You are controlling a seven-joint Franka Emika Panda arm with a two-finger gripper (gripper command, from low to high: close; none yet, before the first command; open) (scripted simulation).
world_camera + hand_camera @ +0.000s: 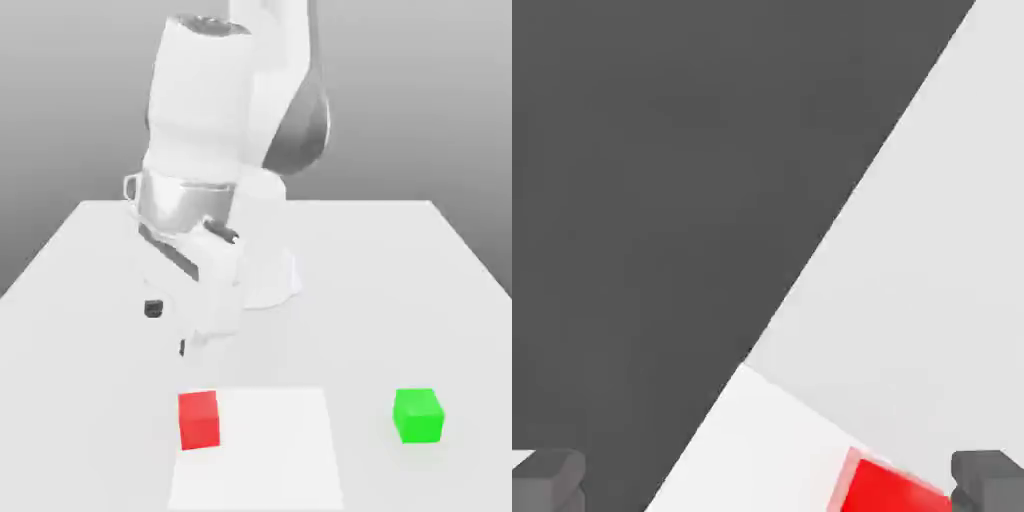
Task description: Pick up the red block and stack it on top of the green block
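Fingers: spread wide, nothing held; both tips in hand view, well apart.
Gripper (168, 330): above tabletop, tilted, toward ext. view's left.
Red block (199, 420): below the fingers in ext. view, not touching; in hand view, part of it shows between the tips, nearer one of them.
White sheet (258, 450): flat on table; red block sits on it, at its edge on ext. view's left.
Green block (418, 416): ext. view's right, off the sheet, on bare table, well apart from red block + fingers.
Table (380, 300): light grey, under everything.
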